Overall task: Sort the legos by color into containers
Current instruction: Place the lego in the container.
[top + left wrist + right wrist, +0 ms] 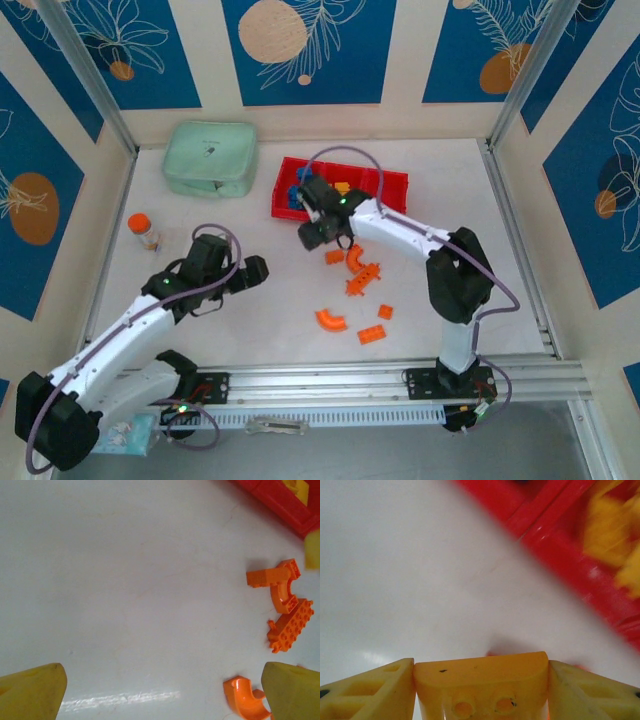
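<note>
Partly done — blue bricks (292, 193) and yellow bricks (607, 527) in red tray (395, 184), toward far edge of surface. Pinching yellow brick (480, 672) in right gripper (481, 700) at tray's near-left corner, with left gripper (162, 692) spread, empty. Left to sort: orange bricks (331, 320), mid-surface.

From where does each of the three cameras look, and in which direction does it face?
Top external: above and behind, facing down on the table; left arm and right arm show.
Left wrist: on the left arm, facing table and orange legos; open left pincer at the bottom edge.
Right wrist: facing the red tray; right pincer clamps a yellow brick.
Shared: all three show the tray.
</note>
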{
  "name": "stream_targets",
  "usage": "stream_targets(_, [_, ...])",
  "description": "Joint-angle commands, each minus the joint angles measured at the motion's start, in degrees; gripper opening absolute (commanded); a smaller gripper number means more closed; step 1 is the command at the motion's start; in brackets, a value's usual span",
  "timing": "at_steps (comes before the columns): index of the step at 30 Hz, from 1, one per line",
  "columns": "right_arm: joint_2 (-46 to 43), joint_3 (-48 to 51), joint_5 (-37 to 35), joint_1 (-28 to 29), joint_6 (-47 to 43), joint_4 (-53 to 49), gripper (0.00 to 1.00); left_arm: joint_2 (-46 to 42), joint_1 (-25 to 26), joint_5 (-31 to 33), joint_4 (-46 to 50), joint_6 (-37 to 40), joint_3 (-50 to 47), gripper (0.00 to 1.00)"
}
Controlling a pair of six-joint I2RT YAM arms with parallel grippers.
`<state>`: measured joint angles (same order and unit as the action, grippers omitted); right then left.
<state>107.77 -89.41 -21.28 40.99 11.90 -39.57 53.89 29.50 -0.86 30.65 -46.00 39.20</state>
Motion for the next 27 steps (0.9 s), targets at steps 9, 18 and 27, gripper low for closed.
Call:
stream_targets(9, [17.51, -21.48, -4.57, -9.97, -3.56, 2.16, 0.64, 9.48, -0.58, -2.14, -5.30, 2.67, 7.18, 0.99])
stream_targets(18, [15.89, -26.08, -2.59, -10.46, -3.27, -1.01, 0.84, 9.94, -0.58, -2.83, -5.45, 2.63, 8.08, 0.99])
stream_targets(27, [-3.70, -3.13, 3.18, -8.44, 6.07, -0.30, 0.87, 6.25, -0.32, -5.08, -6.01, 3.10, 5.06, 0.99])
